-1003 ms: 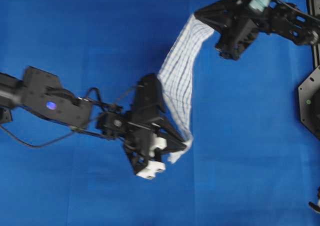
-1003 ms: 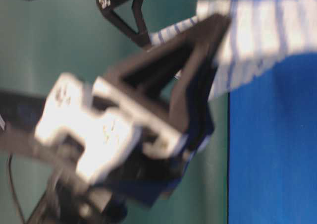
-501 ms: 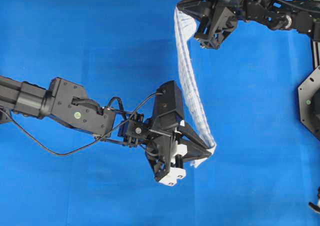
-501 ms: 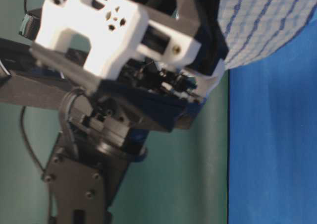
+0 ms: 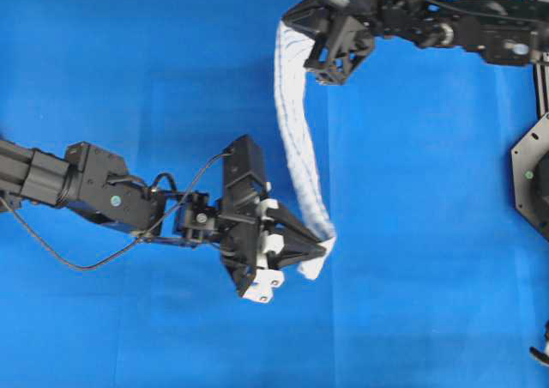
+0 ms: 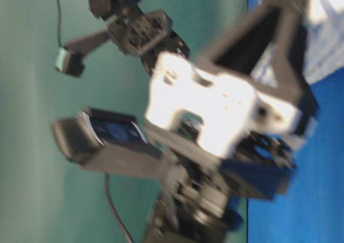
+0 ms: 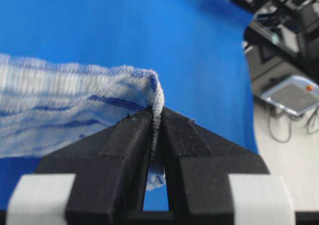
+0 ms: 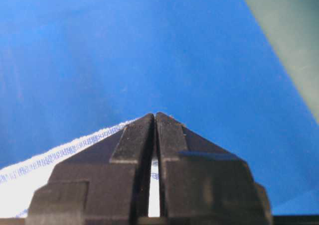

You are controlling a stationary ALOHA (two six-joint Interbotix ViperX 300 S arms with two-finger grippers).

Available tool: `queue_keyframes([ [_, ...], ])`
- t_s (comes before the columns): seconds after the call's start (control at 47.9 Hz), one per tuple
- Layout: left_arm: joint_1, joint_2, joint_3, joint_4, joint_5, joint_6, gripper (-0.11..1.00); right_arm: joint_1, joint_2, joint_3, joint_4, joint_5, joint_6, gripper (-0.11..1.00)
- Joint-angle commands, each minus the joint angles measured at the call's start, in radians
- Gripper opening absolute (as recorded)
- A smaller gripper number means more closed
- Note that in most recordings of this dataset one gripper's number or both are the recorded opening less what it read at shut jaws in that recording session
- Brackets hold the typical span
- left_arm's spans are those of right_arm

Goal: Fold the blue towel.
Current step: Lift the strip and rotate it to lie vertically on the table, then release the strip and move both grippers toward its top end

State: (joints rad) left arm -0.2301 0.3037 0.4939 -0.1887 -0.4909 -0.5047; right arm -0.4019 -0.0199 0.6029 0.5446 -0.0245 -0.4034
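Observation:
The blue towel (image 5: 298,143), white with thin blue stripes, hangs lifted off the sheet as a narrow band between my two grippers. My left gripper (image 5: 324,249) is shut on its lower corner, seen pinched between the jaws in the left wrist view (image 7: 155,113), where the towel (image 7: 65,105) spreads to the left. My right gripper (image 5: 290,23) is shut on the towel's upper end at the top of the overhead view. In the right wrist view (image 8: 154,116) the towel (image 8: 45,160) shows behind the closed jaws. The table-level view is blurred, with the towel (image 6: 328,44) at its upper right.
The solid blue sheet (image 5: 129,79) covers the table under both arms. A black arm base (image 5: 532,178) stands at the right edge. The left arm's cable (image 5: 103,259) loops over the sheet. Beyond the sheet in the left wrist view are equipment and a tablet (image 7: 291,96).
Both grippers have moved left with the towel held. The left gripper has drawn back about 40 pixels; the right has moved left along the top. The towel band now hangs more to the left.

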Motion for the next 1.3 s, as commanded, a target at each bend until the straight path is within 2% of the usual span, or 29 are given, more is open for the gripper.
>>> queue_keyframes([
  [0.0, -0.012, -0.044, 0.018, -0.029, -0.025, 0.002, 0.07, -0.003, 0.026, -0.054, -0.002, 0.006, -0.003, -0.05],
  [0.063, -0.02, -0.049, 0.038, -0.058, -0.029, 0.002, 0.07, -0.003, 0.063, -0.086, -0.003, 0.023, -0.006, -0.05],
  [0.188, -0.041, -0.06, 0.08, -0.153, -0.041, 0.002, 0.08, -0.002, 0.124, -0.14, -0.003, 0.052, -0.009, -0.05],
  [0.334, -0.054, -0.075, 0.126, -0.204, -0.058, 0.002, 0.14, 0.002, 0.175, -0.19, -0.002, 0.06, -0.009, -0.05],
  [0.439, -0.064, -0.081, 0.146, -0.224, -0.06, 0.002, 0.32, 0.003, 0.193, -0.213, -0.003, 0.061, -0.009, -0.05],
  [0.606, -0.08, -0.084, 0.16, -0.245, -0.054, 0.002, 0.74, 0.003, 0.212, -0.225, -0.002, 0.063, -0.011, -0.04],
  [0.668, -0.081, -0.087, 0.164, -0.245, -0.054, 0.002, 0.78, 0.005, 0.218, -0.229, -0.003, 0.066, -0.012, -0.03],
  [0.773, -0.081, -0.103, 0.178, -0.245, -0.038, -0.002, 0.74, 0.006, 0.221, -0.229, -0.003, 0.069, -0.011, 0.01],
  [0.856, -0.081, -0.126, 0.19, -0.245, -0.011, -0.002, 0.73, 0.009, 0.221, -0.229, -0.003, 0.064, -0.011, 0.11],
  [0.919, -0.083, -0.147, 0.199, -0.245, 0.015, -0.005, 0.73, 0.011, 0.221, -0.23, -0.002, 0.063, -0.011, 0.23],
  [1.149, -0.083, -0.275, 0.252, -0.245, 0.153, -0.003, 0.73, 0.011, 0.218, -0.229, -0.031, 0.035, -0.012, 0.88],
  [1.212, -0.084, -0.31, 0.265, -0.245, 0.186, -0.003, 0.72, 0.012, 0.209, -0.227, -0.034, 0.035, -0.012, 0.95],
  [1.274, -0.084, -0.35, 0.281, -0.245, 0.215, -0.002, 0.72, 0.012, 0.195, -0.224, -0.037, 0.037, -0.012, 0.9],
])
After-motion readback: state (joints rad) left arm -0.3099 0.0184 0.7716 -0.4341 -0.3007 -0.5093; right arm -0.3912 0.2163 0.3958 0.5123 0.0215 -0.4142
